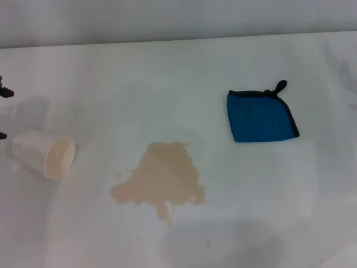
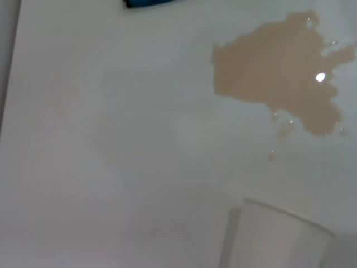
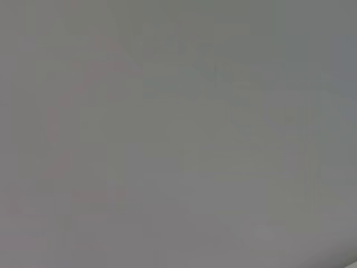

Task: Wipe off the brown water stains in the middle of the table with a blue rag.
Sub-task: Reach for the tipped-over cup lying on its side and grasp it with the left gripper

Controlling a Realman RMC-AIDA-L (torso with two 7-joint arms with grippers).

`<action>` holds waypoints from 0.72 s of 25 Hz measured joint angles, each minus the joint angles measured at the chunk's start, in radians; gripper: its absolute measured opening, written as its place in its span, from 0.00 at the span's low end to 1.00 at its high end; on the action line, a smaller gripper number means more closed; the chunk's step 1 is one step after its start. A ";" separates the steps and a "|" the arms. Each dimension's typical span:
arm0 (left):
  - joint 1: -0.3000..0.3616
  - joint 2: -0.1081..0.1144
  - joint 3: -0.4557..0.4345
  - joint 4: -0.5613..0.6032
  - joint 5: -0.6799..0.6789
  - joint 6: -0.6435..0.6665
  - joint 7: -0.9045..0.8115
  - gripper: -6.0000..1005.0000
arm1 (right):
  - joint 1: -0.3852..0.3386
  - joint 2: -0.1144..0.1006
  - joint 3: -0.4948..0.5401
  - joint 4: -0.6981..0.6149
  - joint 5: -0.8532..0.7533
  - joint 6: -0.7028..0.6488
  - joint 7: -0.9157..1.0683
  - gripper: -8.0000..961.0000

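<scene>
The brown water stains form a tan puddle in the middle of the white table, with small drips at the near edge. They also show in the left wrist view. The blue rag lies folded and flat to the right of the puddle and farther back, its black loop at the far corner. A sliver of it shows in the left wrist view. Only dark bits of my left gripper show at the left edge, beside the cup. My right gripper is out of view; its wrist view shows only plain grey.
A white paper cup with a beige inside lies on its side at the left, mouth toward the puddle. It also shows in the left wrist view. The table's far edge meets a grey wall.
</scene>
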 joint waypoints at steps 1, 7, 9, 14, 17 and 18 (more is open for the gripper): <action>0.002 -0.001 0.000 0.002 -0.001 -0.003 0.009 0.87 | 0.002 0.000 0.000 0.000 0.000 0.003 0.000 0.91; 0.005 -0.018 0.001 0.016 0.029 -0.042 0.066 0.87 | 0.008 -0.001 0.000 -0.001 0.008 0.048 -0.001 0.91; 0.003 -0.027 0.001 0.021 0.042 -0.046 0.075 0.87 | 0.007 -0.002 0.001 0.000 0.023 0.050 -0.001 0.91; -0.001 -0.047 0.001 0.022 0.047 -0.055 0.102 0.87 | 0.001 0.000 0.002 0.005 0.056 0.059 -0.013 0.91; -0.002 -0.052 0.001 0.031 0.051 -0.060 0.112 0.87 | 0.001 0.000 0.003 0.005 0.060 0.060 -0.019 0.91; -0.002 -0.053 0.001 0.040 0.058 -0.065 0.113 0.87 | 0.002 0.000 0.005 0.004 0.060 0.060 -0.019 0.91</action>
